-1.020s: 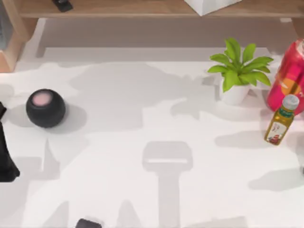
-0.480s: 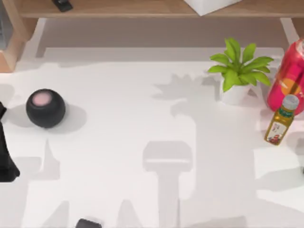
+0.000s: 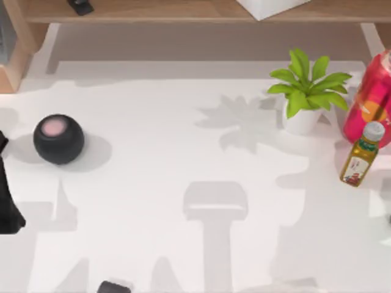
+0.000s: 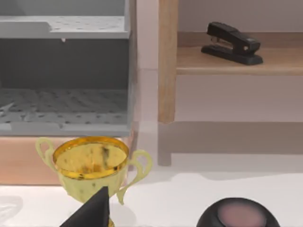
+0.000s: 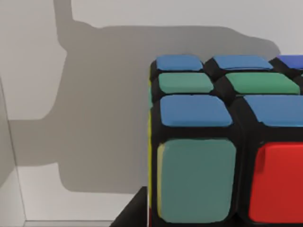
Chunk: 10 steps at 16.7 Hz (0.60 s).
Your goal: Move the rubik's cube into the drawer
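White tabletop [image 3: 183,152] shadows had shifted within a second, suggesting the right arm was moving; the rubik's cube [image 5: 227,156] sat close against its wrist camera, probably held, though I cannot tell.

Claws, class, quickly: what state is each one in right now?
Left claw: at the table's left edge, cannot be told.
Right claw: close against the rubik's cube, grip cannot be told.

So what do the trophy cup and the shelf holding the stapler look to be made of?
The trophy cup looks like polished gold-toned metal: its rim is shiny and the bowl shows mottled reflections, though it could be plated plastic. The shelf looks like light, matte wood, pale tan with no gloss.
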Each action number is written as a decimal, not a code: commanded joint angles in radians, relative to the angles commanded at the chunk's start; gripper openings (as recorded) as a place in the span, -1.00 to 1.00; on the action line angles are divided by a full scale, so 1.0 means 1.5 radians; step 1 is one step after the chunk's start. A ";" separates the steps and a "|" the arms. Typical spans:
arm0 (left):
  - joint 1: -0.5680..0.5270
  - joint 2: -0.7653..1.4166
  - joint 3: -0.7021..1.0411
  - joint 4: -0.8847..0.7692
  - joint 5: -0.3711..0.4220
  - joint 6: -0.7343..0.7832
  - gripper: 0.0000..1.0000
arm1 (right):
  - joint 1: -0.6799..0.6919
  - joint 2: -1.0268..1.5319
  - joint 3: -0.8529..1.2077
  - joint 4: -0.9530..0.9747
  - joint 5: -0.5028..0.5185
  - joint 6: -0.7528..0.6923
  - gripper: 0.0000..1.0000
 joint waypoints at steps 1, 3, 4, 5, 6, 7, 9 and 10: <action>0.000 0.000 0.000 0.000 0.000 0.000 1.00 | 0.000 0.000 0.000 0.000 0.000 0.000 -1.00; 0.000 0.000 0.000 0.000 0.000 0.000 1.00 | 0.000 0.000 0.000 0.000 0.000 0.000 -0.85; 0.000 0.000 0.000 0.000 0.000 0.000 1.00 | 0.000 0.000 0.000 0.000 0.000 0.000 -0.70; 0.000 0.000 0.000 0.000 0.000 0.000 1.00 | 0.000 0.000 0.000 0.000 0.000 0.000 -0.55; 0.000 0.000 0.000 0.000 0.000 0.000 1.00 | 0.000 0.000 0.000 0.000 0.000 0.000 -0.40; 0.000 0.000 0.000 0.000 0.000 0.000 1.00 | 0.000 0.000 0.000 0.000 0.000 0.000 -0.25; 0.000 0.000 0.000 0.000 0.000 0.000 1.00 | 0.000 0.000 0.000 0.000 0.000 0.000 0.06; 0.000 0.000 0.000 0.000 0.000 0.000 1.00 | 0.000 0.000 0.000 0.000 0.000 0.000 0.21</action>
